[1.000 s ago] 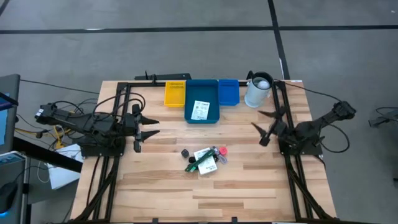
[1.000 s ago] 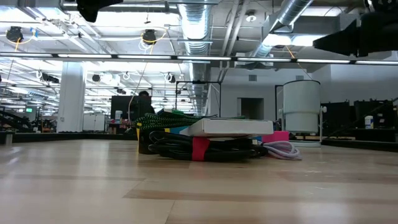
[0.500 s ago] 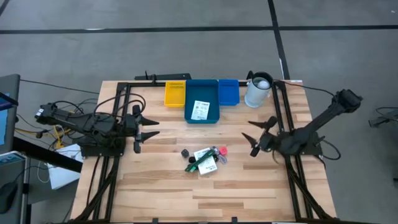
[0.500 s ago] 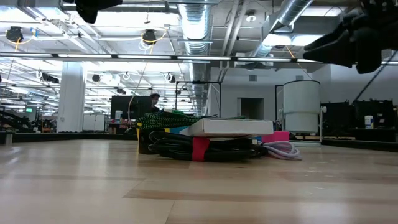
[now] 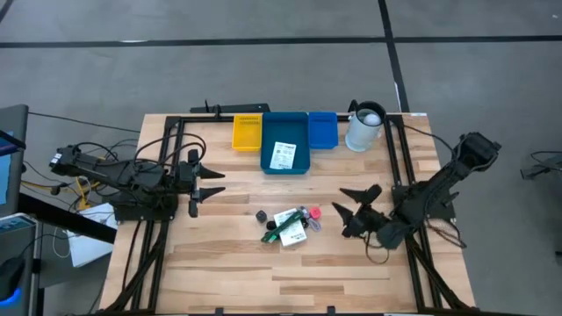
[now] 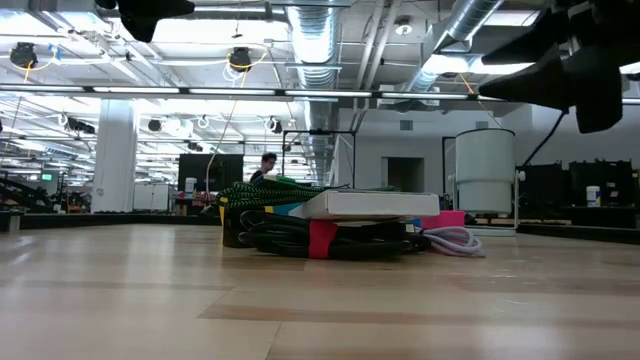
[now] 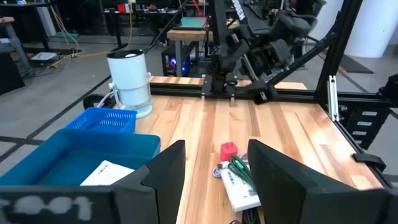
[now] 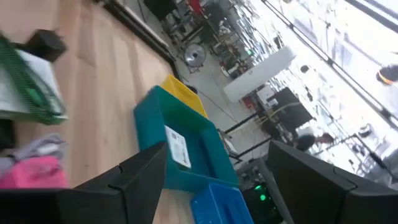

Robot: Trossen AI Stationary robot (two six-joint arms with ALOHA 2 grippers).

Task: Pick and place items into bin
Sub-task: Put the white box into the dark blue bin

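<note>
The right pincer [image 5: 344, 221], spread wide and empty, hangs just beside the items [image 5: 290, 225] heaped mid-bench, so reaching is in hand; next it must drop onto one and pinch.

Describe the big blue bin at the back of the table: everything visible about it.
The large blue bin is an open, rectangular tray that looks like plastic, sitting flat near the table's far edge. A smaller yellow bin flanks it on one side, a smaller blue bin on the other. One white printed card lies inside.
</note>
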